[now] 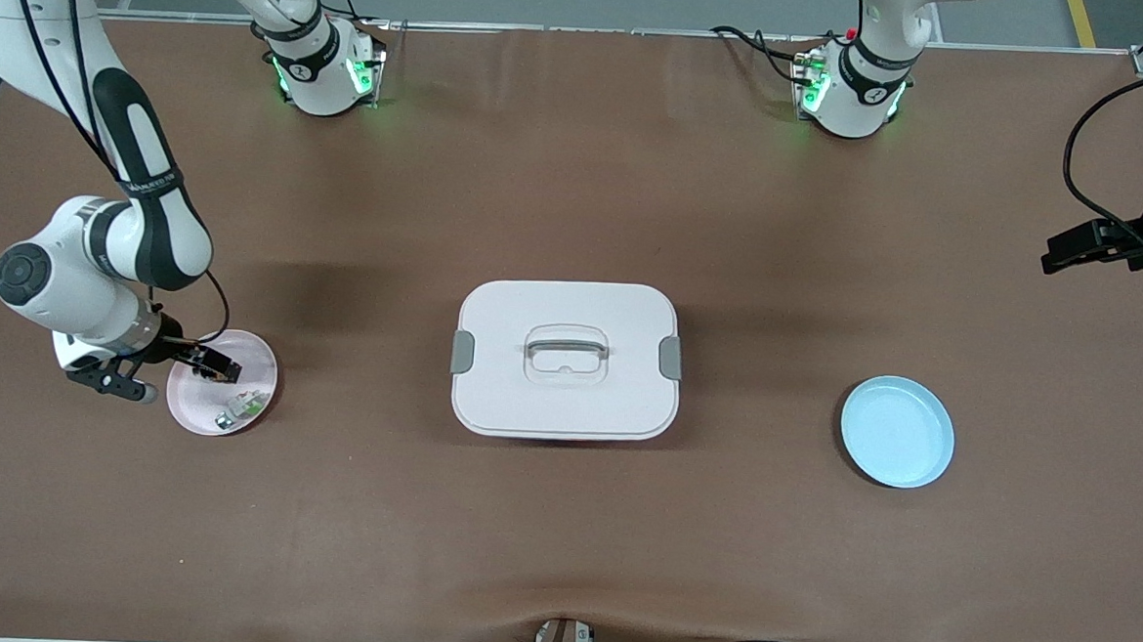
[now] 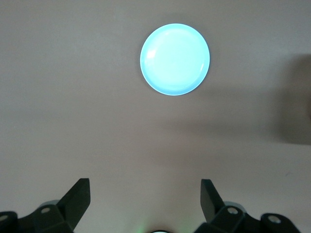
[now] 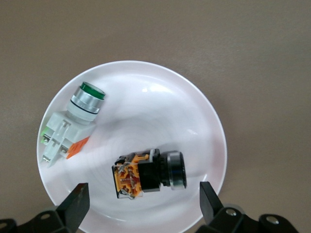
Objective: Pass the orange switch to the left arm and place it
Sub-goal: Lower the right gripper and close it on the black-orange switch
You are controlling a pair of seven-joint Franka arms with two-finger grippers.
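The orange switch [image 3: 148, 174], a small black cylinder with an orange end, lies on its side on the pink plate [image 1: 258, 361], which looks pale [image 3: 160, 107] in the right wrist view. My right gripper [image 1: 217, 363] hangs open just above it, one finger on either side [image 3: 144, 188]; in the front view it covers the switch. The white box [image 1: 528, 402] sits closed at the table's middle. My left gripper [image 1: 1074, 250] waits open and empty [image 2: 145, 182], high over the left arm's end of the table.
A white-and-green push-button part [image 3: 70, 127] lies beside the switch on the same plate [image 1: 242, 407]. A light blue plate [image 1: 896, 431] sits empty between the box and the left arm's end [image 2: 175, 59]. Brown cloth covers the table.
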